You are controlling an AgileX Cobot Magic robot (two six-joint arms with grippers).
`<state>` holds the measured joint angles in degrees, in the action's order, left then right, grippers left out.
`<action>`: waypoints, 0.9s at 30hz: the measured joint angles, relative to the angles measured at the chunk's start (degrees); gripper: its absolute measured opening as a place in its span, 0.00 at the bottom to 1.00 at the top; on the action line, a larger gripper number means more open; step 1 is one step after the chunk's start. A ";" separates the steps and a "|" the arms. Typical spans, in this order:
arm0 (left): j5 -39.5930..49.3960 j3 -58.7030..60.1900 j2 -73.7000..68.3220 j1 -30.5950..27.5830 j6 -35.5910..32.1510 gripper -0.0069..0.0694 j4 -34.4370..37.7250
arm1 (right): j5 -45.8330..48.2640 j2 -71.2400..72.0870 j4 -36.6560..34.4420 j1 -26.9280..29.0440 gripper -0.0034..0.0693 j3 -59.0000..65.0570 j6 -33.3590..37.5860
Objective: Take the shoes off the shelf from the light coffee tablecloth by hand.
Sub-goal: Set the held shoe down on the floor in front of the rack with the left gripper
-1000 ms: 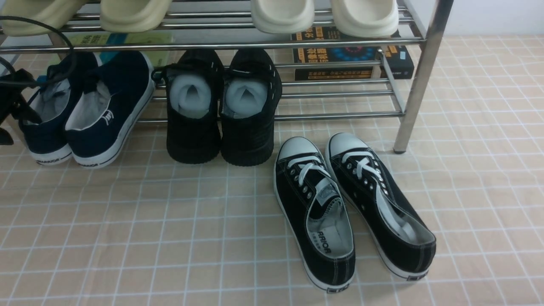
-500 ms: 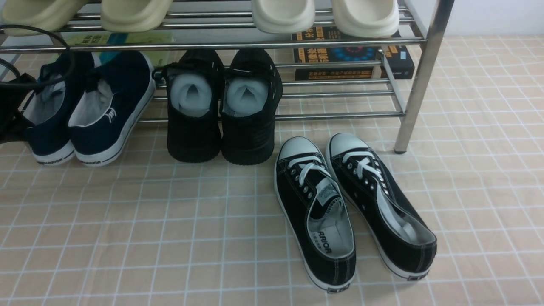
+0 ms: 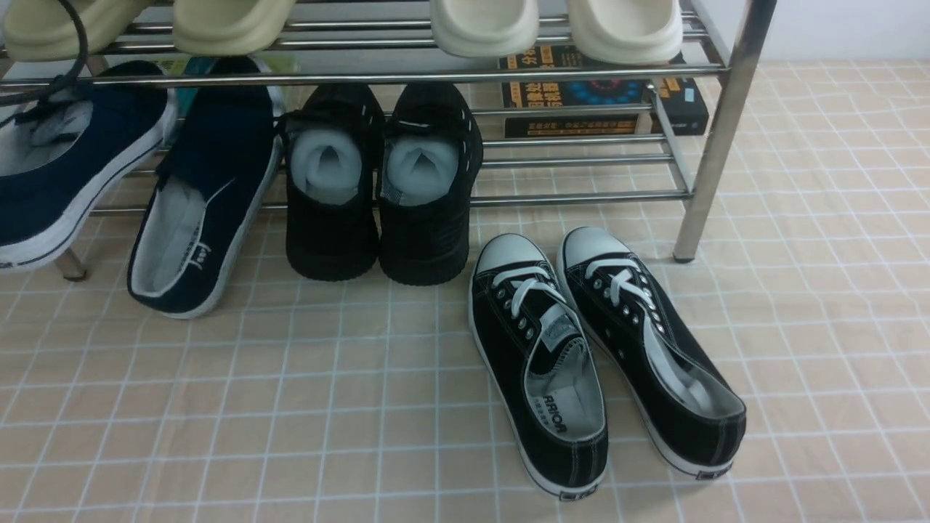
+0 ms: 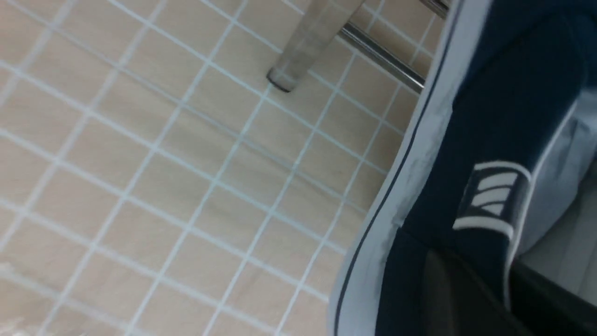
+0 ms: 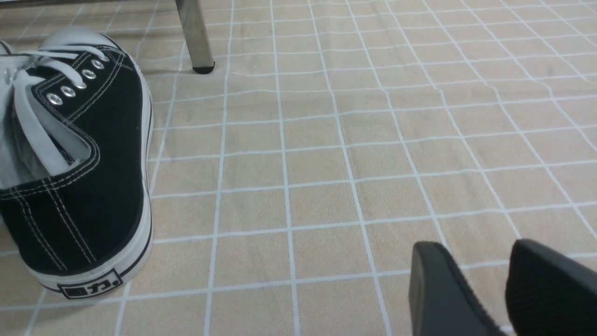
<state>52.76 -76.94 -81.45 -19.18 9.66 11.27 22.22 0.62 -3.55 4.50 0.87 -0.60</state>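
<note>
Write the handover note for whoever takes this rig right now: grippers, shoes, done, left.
Left gripper: shut on the heel of one navy-blue canvas slip-on shoe, held tilted above the light beige grid-printed tablecloth at the left end of the chrome metal-tube shelf.
Right gripper: open, empty, low over the tablecloth.
Second navy-blue shoe: leaning over the shelf's lowest front bar, heel on the cloth, beside the all-black paper-stuffed shoes.
Done: one shoe gripped. Left: set it down clear of the shelf, then fetch the second.
</note>
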 joint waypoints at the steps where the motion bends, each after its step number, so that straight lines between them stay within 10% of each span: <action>1: 0.49 0.00 0.53 0.00 0.29 0.15 -0.91 | 0.00 0.00 0.00 0.00 0.38 0.00 0.00; 27: 7.35 23.97 28.67 0.04 14.77 0.15 -22.00 | 0.00 0.00 0.00 0.00 0.38 0.00 0.00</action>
<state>60.12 -52.97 -52.78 -19.13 24.43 -10.72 22.22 0.62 -3.55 4.50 0.87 -0.60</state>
